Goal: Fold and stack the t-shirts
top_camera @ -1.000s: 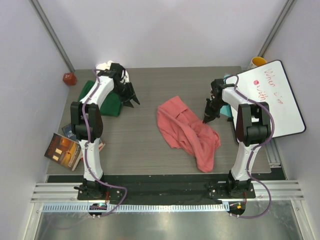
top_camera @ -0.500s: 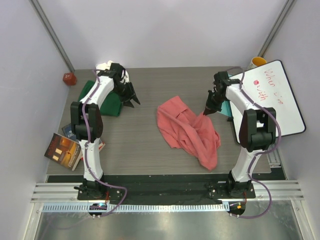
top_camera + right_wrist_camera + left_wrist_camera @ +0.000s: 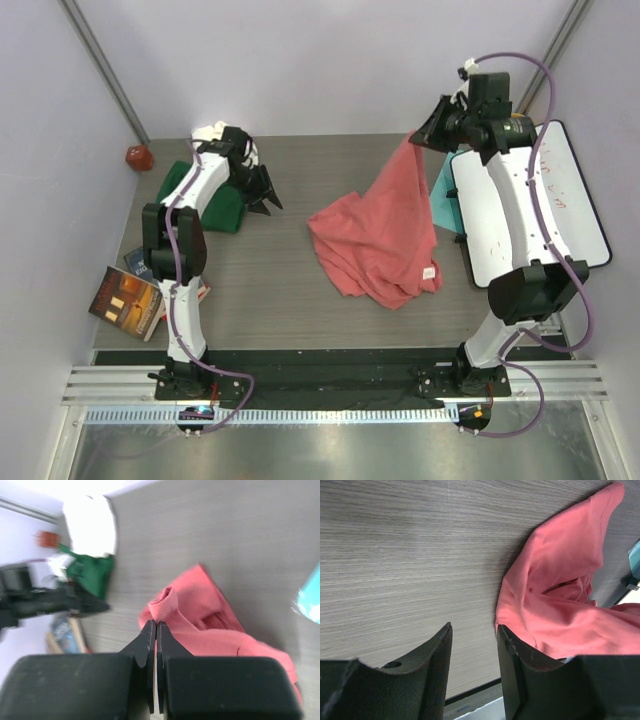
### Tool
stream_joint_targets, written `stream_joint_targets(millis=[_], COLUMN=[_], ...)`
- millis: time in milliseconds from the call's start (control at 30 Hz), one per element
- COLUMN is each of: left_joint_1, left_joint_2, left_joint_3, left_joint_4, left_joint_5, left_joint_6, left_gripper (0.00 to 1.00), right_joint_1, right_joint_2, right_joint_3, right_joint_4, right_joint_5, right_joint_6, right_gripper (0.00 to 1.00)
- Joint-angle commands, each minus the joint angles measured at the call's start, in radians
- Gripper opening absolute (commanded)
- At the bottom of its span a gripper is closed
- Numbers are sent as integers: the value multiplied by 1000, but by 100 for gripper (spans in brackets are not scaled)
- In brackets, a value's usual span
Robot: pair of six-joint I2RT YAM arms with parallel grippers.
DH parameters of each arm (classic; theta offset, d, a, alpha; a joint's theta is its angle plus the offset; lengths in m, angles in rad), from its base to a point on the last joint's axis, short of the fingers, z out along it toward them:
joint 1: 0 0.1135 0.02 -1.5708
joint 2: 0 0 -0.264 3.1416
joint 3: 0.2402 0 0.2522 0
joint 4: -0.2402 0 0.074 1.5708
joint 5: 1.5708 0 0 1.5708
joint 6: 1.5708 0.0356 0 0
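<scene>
Bright even light, soft shadows, right wrist view motion-blurred

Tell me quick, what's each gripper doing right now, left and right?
Left gripper: open, holding nothing.
Right gripper: closed on the salmon-pink t-shirt, holding one end of it up.

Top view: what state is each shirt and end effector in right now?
Pink shirt: unfolded, one edge lifted off the table, the rest trailing on it.
Green shirt: bunched at the far left.
White shirt: bunched behind the green one.
Right end effector: shut on the pink shirt, raised.
Left end effector: open, empty, beside the green shirt.
</scene>
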Motion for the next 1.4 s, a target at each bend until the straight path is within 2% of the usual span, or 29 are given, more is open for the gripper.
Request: stream_joint_targets(millis=[0, 167, 300, 467, 633, 700, 800, 867, 900, 967, 1033, 1133, 1267, 1367], left_joint_1=[-6, -5, -5, -13, -34, -54, -86, -112, -121, -146, -161, -197, -243, -258], left_joint_2=[-56, -108, -143, -159, -118, -78, -50, -48, -45, -35, 0, 63, 126, 153], left_joint_3=[-13, -55, -120, -138, -89, -44, -2, 1, 1, 4, 29, 87, 127, 116], left_joint_4=[38, 47, 74, 105, 111, 91, 87, 122, 133, 172, 189, 203, 231, 303], left_joint_5=[6, -42, -45, -22, 23, 26, 35, 53, 56, 73, 90, 110, 110, 105], left_joint_6=[-9, -21, -38, -49, -49, -50, -53, -59, -73, -91, -117, -134, -147, -188], left_gripper=[42, 42, 42, 42, 44, 44, 31, 28, 29, 39, 43, 48, 48, 48], right_joint_1=[3, 5, 5, 3, 0, -2, 0, -2, 0, 0, 1, 0, 0, 0], right_joint_2=[-8, -3, -55, -170, -229, -237, -289, -322, -347, -362, -379, -408, -433, -493], right_joint_3=[191, 375, 421, 420, 427, 433, 404, 365, 354, 325, 297, 253, 213, 150], right_joint_4=[12, 7, 2, -33, -119, -224, -298, -308, -326, -358, -421, -502, -639, -653], right_joint_5=[-121, -213, -277, -173, -126, -17, 133, 181, 240, 287, 389, 489, 588, 620], right_joint_6=[47, 89, 110, 71, 60, 31, 20, 17, 23, 35, 54, 69, 122, 176], right_gripper=[1, 1, 1, 1, 1, 1, 1, 1, 1, 1, 1, 1, 1, 1])
